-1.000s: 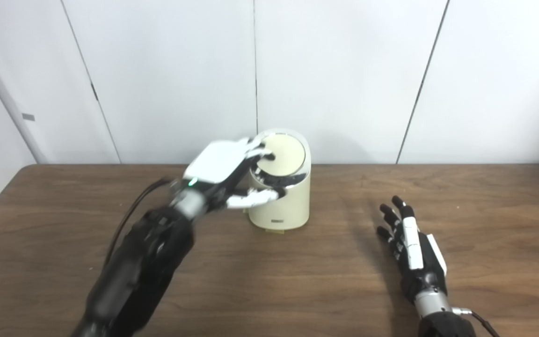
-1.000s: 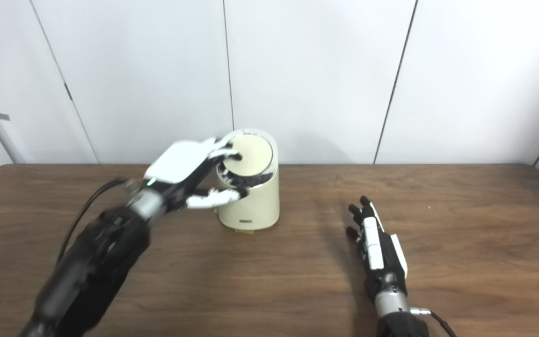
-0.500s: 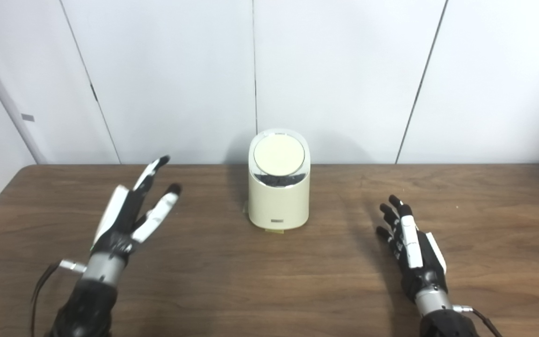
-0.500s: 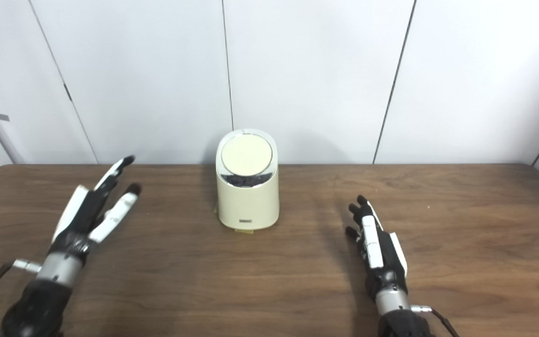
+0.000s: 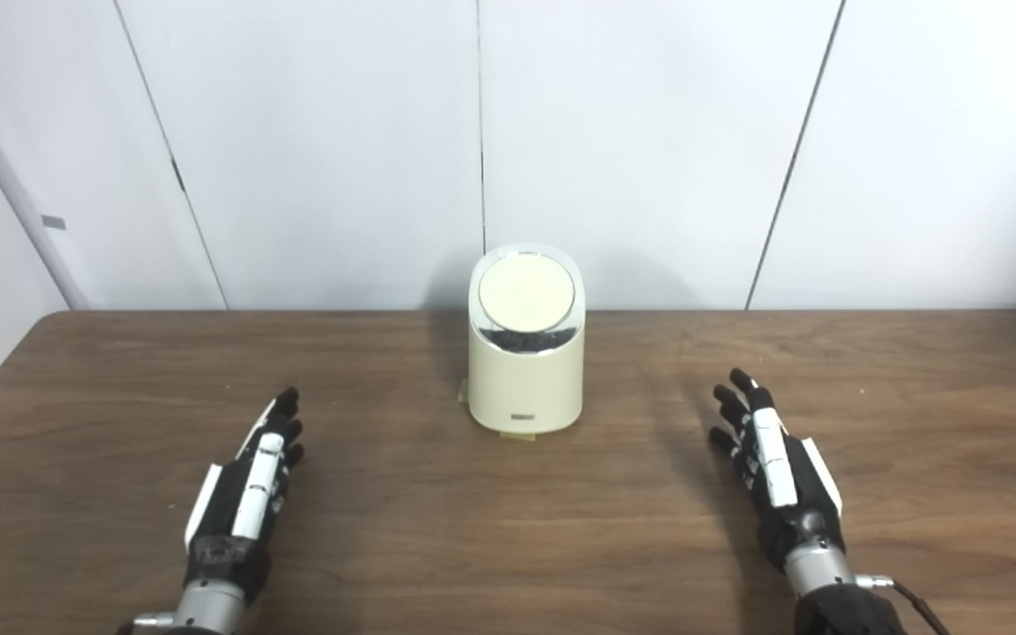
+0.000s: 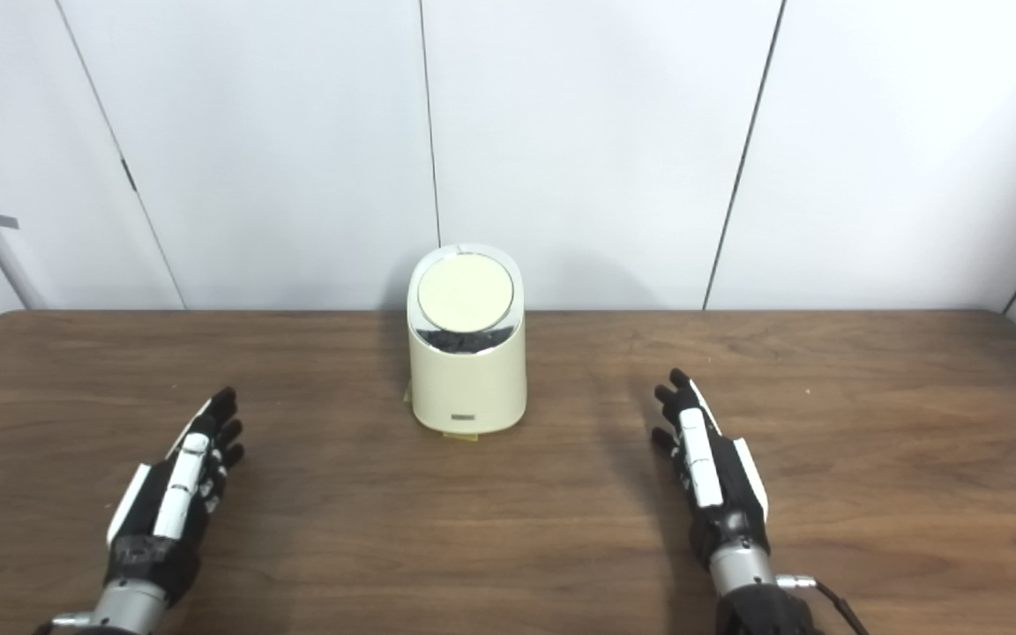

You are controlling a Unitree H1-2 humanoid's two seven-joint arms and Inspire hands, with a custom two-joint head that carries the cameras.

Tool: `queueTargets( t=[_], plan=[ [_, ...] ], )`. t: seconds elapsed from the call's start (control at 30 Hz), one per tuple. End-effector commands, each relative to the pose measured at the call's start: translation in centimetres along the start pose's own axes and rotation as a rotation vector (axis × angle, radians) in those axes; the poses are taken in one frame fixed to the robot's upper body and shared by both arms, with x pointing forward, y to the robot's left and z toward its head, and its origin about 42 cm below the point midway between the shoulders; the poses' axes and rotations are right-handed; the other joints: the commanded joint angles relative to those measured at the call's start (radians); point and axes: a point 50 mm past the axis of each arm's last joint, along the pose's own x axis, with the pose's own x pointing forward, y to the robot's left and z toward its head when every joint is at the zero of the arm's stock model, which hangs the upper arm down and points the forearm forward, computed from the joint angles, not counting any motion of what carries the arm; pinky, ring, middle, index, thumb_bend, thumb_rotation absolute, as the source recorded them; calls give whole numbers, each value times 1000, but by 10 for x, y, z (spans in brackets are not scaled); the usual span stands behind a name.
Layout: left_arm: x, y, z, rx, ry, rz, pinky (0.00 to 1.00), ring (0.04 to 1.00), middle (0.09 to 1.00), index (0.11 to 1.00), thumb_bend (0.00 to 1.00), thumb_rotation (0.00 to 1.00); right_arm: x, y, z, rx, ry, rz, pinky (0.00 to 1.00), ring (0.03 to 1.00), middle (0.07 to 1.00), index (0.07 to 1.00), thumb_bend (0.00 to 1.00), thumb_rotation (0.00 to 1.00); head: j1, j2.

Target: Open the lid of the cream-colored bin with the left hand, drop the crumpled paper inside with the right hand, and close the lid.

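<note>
cream plastic bin (image 5: 526, 370), light, slick; its round lid (image 5: 526, 293) presses near the rim. left hand (image 5: 248, 485) and right hand (image 5: 777, 472) lie empty, fingers extended.

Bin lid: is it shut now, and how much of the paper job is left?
The lid sits closed on the cream bin. No crumpled paper shows anywhere on the table, so it is presumably inside, though that is hidden. The left hand and right hand are both open, holding nothing, apart from the bin. Nothing looks left.
</note>
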Motion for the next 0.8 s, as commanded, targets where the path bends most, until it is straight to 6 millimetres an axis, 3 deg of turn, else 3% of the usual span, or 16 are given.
queueTargets(
  t=[0.0, 0.27, 0.53, 0.77],
  plan=[
    [4, -3, 7, -30, -55, -15, 1000, 1000, 1000, 1000, 451, 961, 2, 1, 16, -23, -106, 14, 953, 944, 920, 939, 608, 976, -3, 1],
    [7, -13, -3, -87, -77, -45, 1000, 1000, 1000, 1000, 505, 954, -2, -1, 17, 40, -199, 19, 953, 961, 971, 963, 580, 985, -2, 15],
    [8, -26, 1, -100, -117, -47, 1000, 1000, 1000, 1000, 504, 936, -1, -8, 15, 22, -262, -3, 968, 959, 960, 953, 604, 984, -3, 18],
    [8, -22, 8, -24, -152, -41, 1000, 1000, 1000, 1000, 469, 970, 0, -14, 12, -8, -251, -27, 1000, 969, 965, 962, 541, 1000, -9, 28]
  ],
)
